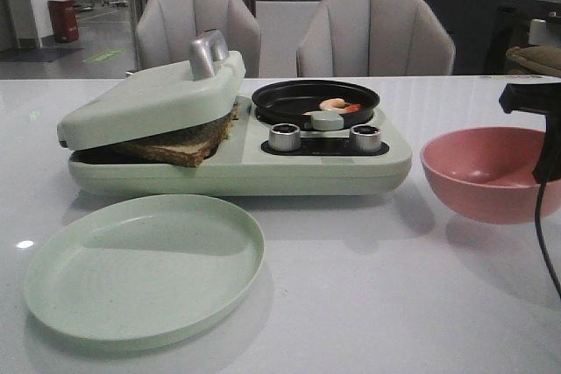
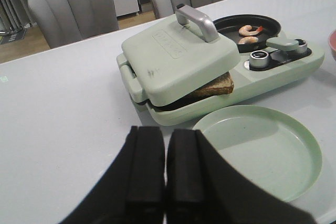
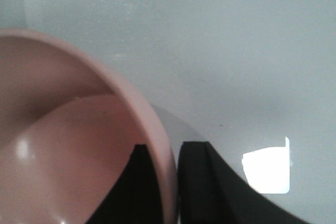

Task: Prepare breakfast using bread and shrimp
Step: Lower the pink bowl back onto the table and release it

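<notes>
**Right gripper opening around the pink bowl's rim, left one slightly open and empty**

Right gripper (image 3: pixel 173 182) has its two black fingers on either side of the pink bowl (image 1: pixel 486 172) rim, one inside and one outside, but it's opening, not clamped on the wall of the bowl. In the front view you only catch a bit of that arm at the far right edge, right above the bowl, with a black cable hanging down in front of it.

Left gripper (image 2: pixel 165 174) is pulled back over the near left part of the white table (image 1: pixel 394 304), fingers slightly apart with nothing between them.

Middle of the table is the mint green breakfast maker (image 1: pixel 237 151). Its lid (image 1: pixel 153 102) with the silver handle (image 1: pixel 209 52) is tilted, not fully down, because it's resting on the bread (image 1: pixel 188 142). You can see the toasted brown corner poking out of the gap on the near side. I can't tell from here if it's one slice or two stacked.

On the right half of the machine there's a small black pan (image 1: pixel 314 102), and the shrimp (image 1: pixel 337 105) is lying in it. The left wrist view looks like two curled pieces side by side. Two silver knobs (image 1: pixel 284 137) sit just in front of the pan.

An empty-looking pale green plate (image 1: pixel 145 264) is on the near side, just in front of the machine, left of the bowl.
</notes>
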